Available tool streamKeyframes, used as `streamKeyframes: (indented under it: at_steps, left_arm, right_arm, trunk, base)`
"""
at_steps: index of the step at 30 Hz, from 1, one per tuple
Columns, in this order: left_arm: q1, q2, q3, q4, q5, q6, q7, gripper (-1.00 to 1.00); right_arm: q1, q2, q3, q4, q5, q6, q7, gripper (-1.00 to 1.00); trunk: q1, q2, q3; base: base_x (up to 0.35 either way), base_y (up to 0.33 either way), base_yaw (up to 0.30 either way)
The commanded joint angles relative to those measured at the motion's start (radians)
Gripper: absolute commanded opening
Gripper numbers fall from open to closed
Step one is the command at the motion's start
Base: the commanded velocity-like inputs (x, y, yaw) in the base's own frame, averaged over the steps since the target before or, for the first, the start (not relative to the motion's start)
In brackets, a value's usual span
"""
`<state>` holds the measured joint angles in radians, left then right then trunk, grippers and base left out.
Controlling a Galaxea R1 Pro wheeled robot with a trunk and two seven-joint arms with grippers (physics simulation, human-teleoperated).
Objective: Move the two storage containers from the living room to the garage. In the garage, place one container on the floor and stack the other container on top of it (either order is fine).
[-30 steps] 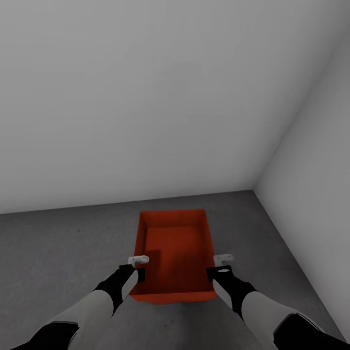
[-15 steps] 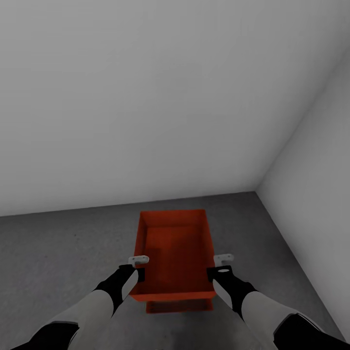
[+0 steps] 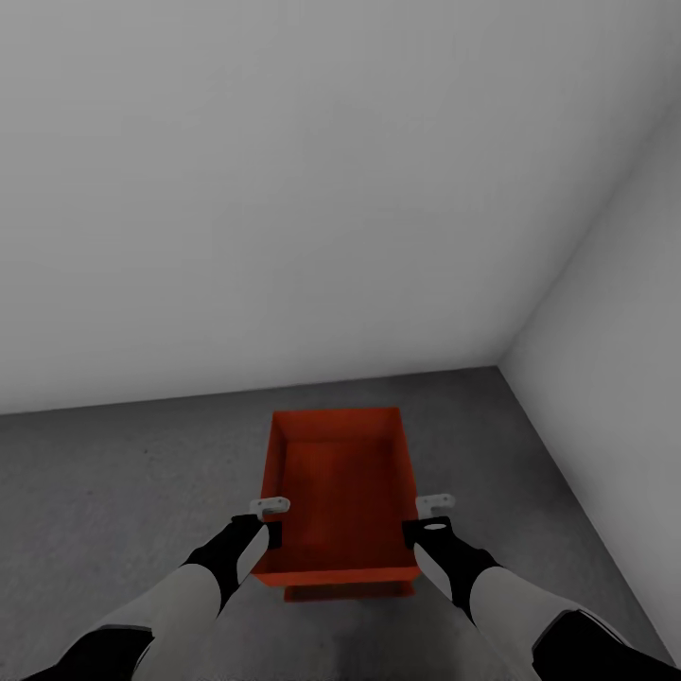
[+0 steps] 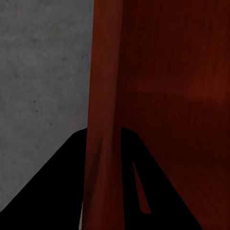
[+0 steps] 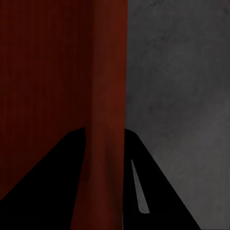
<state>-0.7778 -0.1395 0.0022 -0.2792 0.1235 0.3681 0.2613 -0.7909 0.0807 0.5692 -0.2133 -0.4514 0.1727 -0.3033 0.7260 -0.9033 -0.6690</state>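
The head view shows a bare room corner with plain pale grey walls and a dark grey, rough concrete-like floor. An orange-red rectangular thin-walled lidless storage container is held in front of the robot by both arms, level, its long axis pointing away from the camera toward the wall. The left gripper is clamped on the container's left side wall near the near end, with 1 finger inside and 1 outside the wall. The right gripper is clamped in the same way on the right side wall. In the left wrist view, the 2 dark fingers straddle the thin red wall, with floor on the outer side and the container's interior on the other. The right wrist view shows the matching grip, dark fingers on either side of the wall. Directly beneath the held container's near edge, a strip of a second orange-red container is visible on the floor, largely hidden by the upper one; whether the 2 touch cannot be told.
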Motion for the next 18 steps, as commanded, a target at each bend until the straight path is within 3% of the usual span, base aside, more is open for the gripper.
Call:
streamKeyframes:
  at_steps: [1, 18]
  left_arm:
    - [0.0, 0.009, -0.017, -0.005, -0.031, -0.035, 0.03, -1.0]
    - [0.0, 0.009, -0.017, -0.006, -0.031, -0.035, 0.03, -1.0]
  right_arm:
    - [-0.001, -0.002, 0.008, 0.006, -0.013, 0.007, -0.01, -1.0]
    - [-0.001, -0.002, 0.008, 0.006, -0.013, 0.007, -0.01, -1.0]
  trunk:
    - [0.0, -0.001, -0.002]
    - [0.0, -0.001, -0.03]
  base:
    - [0.0, 0.0, 0.0]
    - [0.0, 0.0, 0.0]
